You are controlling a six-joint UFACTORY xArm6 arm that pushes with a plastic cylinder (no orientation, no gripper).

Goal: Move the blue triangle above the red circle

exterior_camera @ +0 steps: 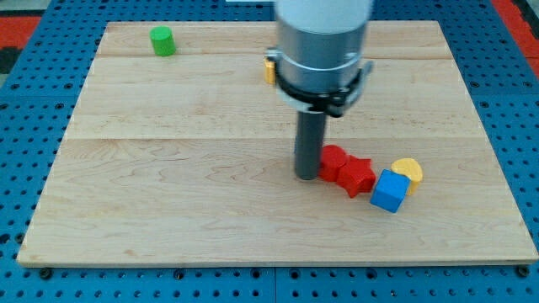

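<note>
My tip (pixel 306 177) rests on the wooden board (pixel 168 194) right of its middle, against the left side of a roundish red block (pixel 334 159). A second red block, star-like (pixel 359 177), touches that one on its lower right. A blue block (pixel 390 191), which looks boxy from here, lies just right of the red star-like block. A yellow rounded block (pixel 408 170) sits against the blue block's upper right. The four blocks form a tight row running down to the right from my tip.
A green cylinder (pixel 162 40) stands near the board's top left corner. An orange-yellow block (pixel 269 69) shows partly behind the arm's grey body (pixel 322 42) near the top centre. Blue pegboard (pixel 34 151) surrounds the board.
</note>
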